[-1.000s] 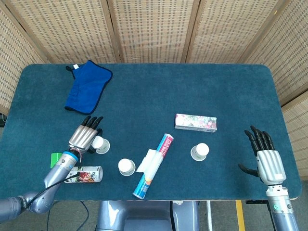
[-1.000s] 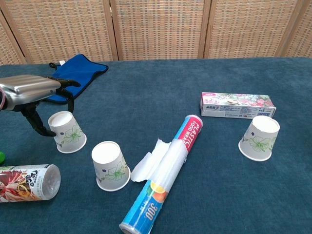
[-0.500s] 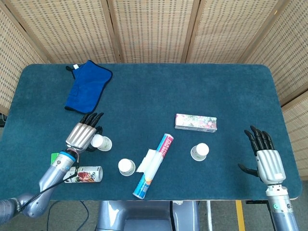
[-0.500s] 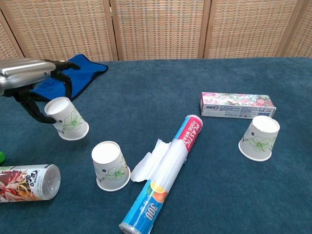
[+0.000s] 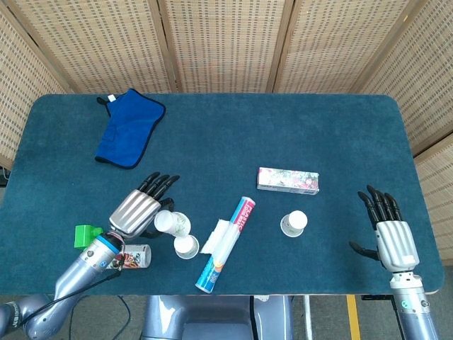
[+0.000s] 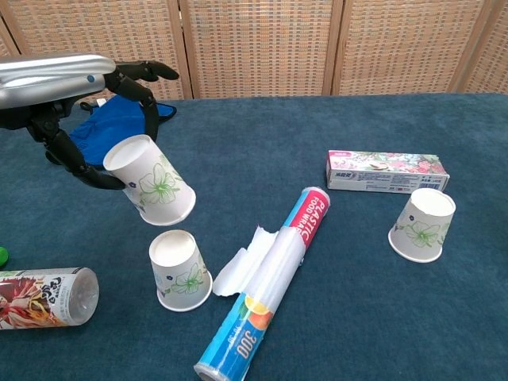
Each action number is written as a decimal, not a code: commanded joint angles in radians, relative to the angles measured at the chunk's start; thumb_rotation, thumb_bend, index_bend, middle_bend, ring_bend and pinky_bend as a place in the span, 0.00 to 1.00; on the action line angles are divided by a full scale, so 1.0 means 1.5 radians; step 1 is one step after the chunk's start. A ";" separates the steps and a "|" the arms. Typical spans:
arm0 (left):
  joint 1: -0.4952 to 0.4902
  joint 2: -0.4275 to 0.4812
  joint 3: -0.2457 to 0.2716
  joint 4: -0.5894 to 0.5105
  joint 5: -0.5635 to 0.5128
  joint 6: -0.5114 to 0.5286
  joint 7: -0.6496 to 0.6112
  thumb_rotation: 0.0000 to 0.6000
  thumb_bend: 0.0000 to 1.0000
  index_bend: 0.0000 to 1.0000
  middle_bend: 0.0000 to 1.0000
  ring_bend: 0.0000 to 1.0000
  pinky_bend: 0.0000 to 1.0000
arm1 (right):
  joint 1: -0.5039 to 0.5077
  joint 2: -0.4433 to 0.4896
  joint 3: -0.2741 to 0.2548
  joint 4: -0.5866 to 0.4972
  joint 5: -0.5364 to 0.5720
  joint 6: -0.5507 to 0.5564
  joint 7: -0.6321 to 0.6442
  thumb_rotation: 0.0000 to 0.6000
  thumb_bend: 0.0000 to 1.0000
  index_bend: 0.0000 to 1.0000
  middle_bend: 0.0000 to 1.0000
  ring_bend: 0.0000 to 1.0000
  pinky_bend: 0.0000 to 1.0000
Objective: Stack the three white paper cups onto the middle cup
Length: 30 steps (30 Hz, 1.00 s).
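Note:
My left hand (image 5: 141,207) (image 6: 75,79) holds a white flower-printed paper cup (image 5: 170,223) (image 6: 150,181) in the air, tilted, with its base pinched between thumb and fingers. Just below it a second cup (image 5: 186,246) (image 6: 179,270) stands upside down on the blue table. The third cup (image 5: 294,223) (image 6: 423,225) stands upside down to the right, beyond the plastic wrap roll. My right hand (image 5: 388,224) hovers open at the table's right edge, away from all cups, and shows only in the head view.
A plastic wrap roll (image 5: 225,244) (image 6: 268,284) with a loose sheet lies between the cups. A toothpaste box (image 5: 288,180) (image 6: 386,171) lies behind the right cup. A printed can (image 5: 132,256) (image 6: 44,298) and green block (image 5: 83,235) sit front left; a blue cloth (image 5: 130,127) lies at the back left.
My left hand has lifted the left cup off the table and carried it right, so it now hangs tilted above the middle cup. The right hand has not moved.

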<state>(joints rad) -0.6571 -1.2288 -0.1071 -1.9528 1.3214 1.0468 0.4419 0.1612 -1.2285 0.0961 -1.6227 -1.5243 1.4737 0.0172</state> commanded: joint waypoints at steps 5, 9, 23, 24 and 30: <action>-0.011 -0.003 0.016 -0.038 0.006 -0.010 0.046 1.00 0.22 0.51 0.00 0.00 0.00 | 0.000 0.004 0.003 0.002 0.006 -0.001 0.011 1.00 0.08 0.00 0.00 0.00 0.00; -0.014 0.000 0.023 -0.051 0.004 -0.015 0.063 1.00 0.22 0.51 0.00 0.00 0.00 | 0.000 0.005 0.003 0.002 0.004 0.000 0.013 1.00 0.08 0.00 0.00 0.00 0.00; -0.018 -0.010 0.037 -0.043 -0.023 -0.022 0.093 1.00 0.22 0.51 0.00 0.00 0.00 | -0.002 0.006 0.003 -0.001 0.004 0.002 0.012 1.00 0.08 0.00 0.00 0.00 0.00; -0.018 -0.012 0.039 -0.041 -0.025 -0.021 0.095 1.00 0.22 0.51 0.00 0.00 0.00 | -0.002 0.006 0.003 0.000 0.005 0.002 0.013 1.00 0.08 0.00 0.00 0.00 0.00; -0.021 -0.014 0.043 -0.038 -0.039 -0.024 0.106 1.00 0.22 0.51 0.00 0.00 0.00 | -0.001 0.006 0.004 -0.001 0.006 0.000 0.013 1.00 0.08 0.00 0.00 0.00 0.00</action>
<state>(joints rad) -0.6872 -1.2499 -0.0435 -2.0096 1.2646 1.0117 0.5994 0.1592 -1.2195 0.1017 -1.6235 -1.5157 1.4740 0.0366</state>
